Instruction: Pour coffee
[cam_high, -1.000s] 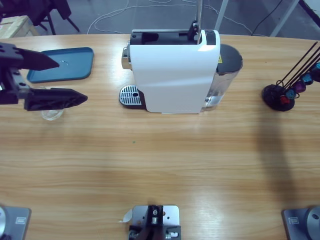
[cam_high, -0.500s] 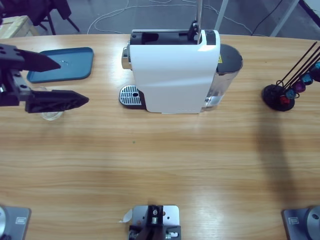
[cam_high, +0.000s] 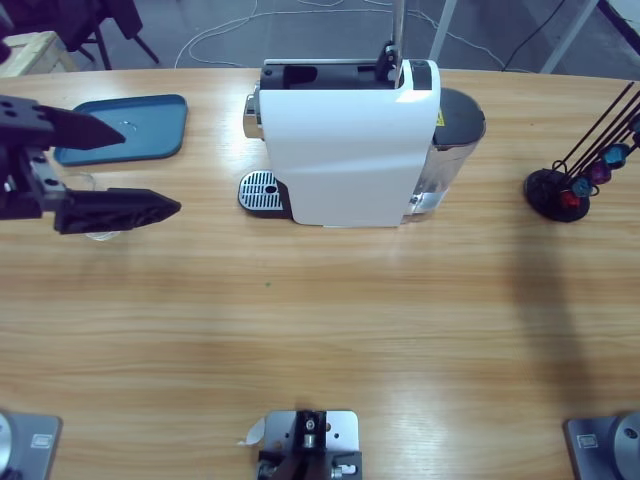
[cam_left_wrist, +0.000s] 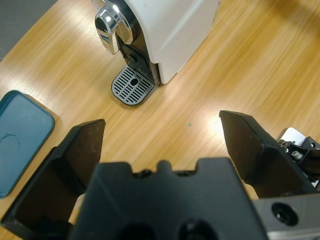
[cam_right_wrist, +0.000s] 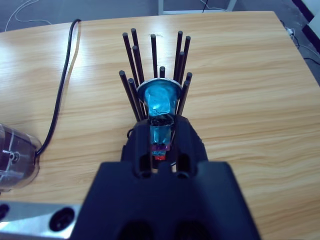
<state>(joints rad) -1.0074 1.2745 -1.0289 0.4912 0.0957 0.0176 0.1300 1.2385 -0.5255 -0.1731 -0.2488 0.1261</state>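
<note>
At the far left of the high view, the left claw (cam_high: 120, 170) comes in from the left edge with its two black jaws spread wide apart and nothing between them. Under its lower jaw sits a small clear glass cup (cam_high: 100, 228) on the table (cam_high: 320, 330), mostly covered by the jaw. Above it, in the upper left of the frame, lies a blue tray (cam_high: 150, 125) with nothing visible on it. In the left wrist view the same jaws frame the bare wood, with the drip grate (cam_left_wrist: 132, 86) and chrome spout (cam_left_wrist: 114, 31) of the machine beyond them toward the top of the frame.

In the middle of the high view stands the white coffee machine (cam_high: 345, 150). Its grate (cam_high: 260, 190) carries no cup, and its water tank (cam_high: 450, 150) sits at its right side.

At the right edge of the high view is the capsule rack (cam_high: 580, 180) with its black rods and a few coloured capsules. The right wrist view looks straight at that rack; the right claw (cam_right_wrist: 161, 142) appears clamped on a blue capsule (cam_right_wrist: 159, 102) standing among the rods.

Judging by this, the task is at an early stage: no cup under the spout, no capsule loaded, no coffee poured. Cup placement, capsule loading and brewing are all left.
</note>
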